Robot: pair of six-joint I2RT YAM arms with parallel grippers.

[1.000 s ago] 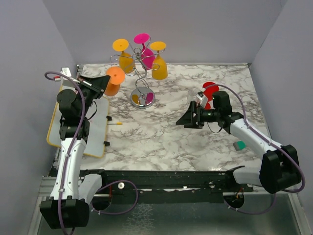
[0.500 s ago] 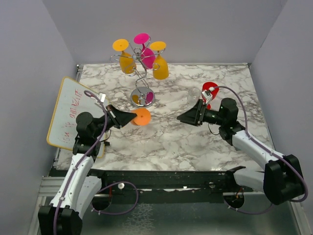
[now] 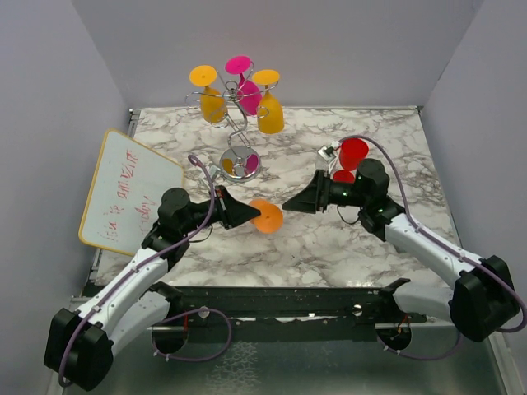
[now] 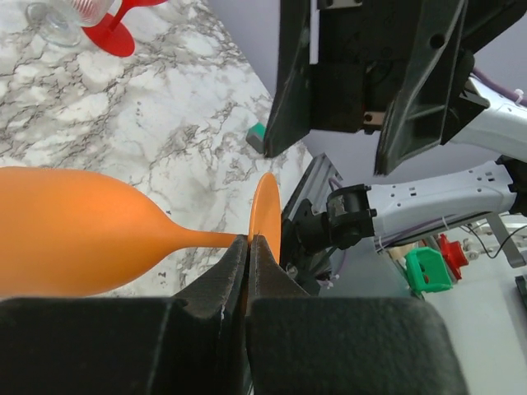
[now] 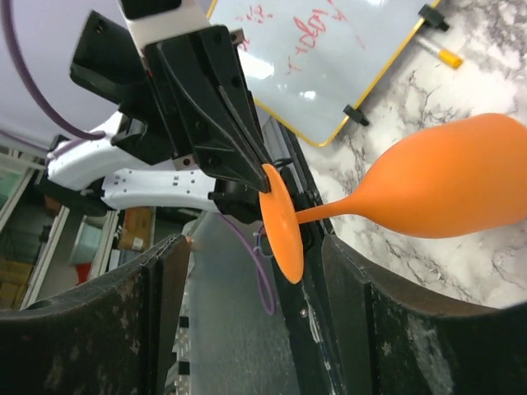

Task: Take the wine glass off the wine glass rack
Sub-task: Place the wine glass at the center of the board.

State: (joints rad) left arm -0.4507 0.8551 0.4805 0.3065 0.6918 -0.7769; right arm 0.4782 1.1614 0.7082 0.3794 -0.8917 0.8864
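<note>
Orange against the marbled counter (image 3: 329, 239) — holding the wine glass (image 3: 268, 216) upside down by its foot, left gripper (image 4: 249, 240) jaws clamped on the foot's rim, well apart from the wine glass rack (image 3: 240, 163). Facing it with right gripper (image 3: 300, 200) jaws spread wide. Likely handling light, smooth, slippery — foot gripping safest.

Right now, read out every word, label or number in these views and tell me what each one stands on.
On the whiteboard: red handwriting in a few lines, too small and blurred to read in either the top view or the right wrist view.
On the orange wine glass and the wine glass rack: no text visible.
Nothing else in these views carries readable writing.
</note>
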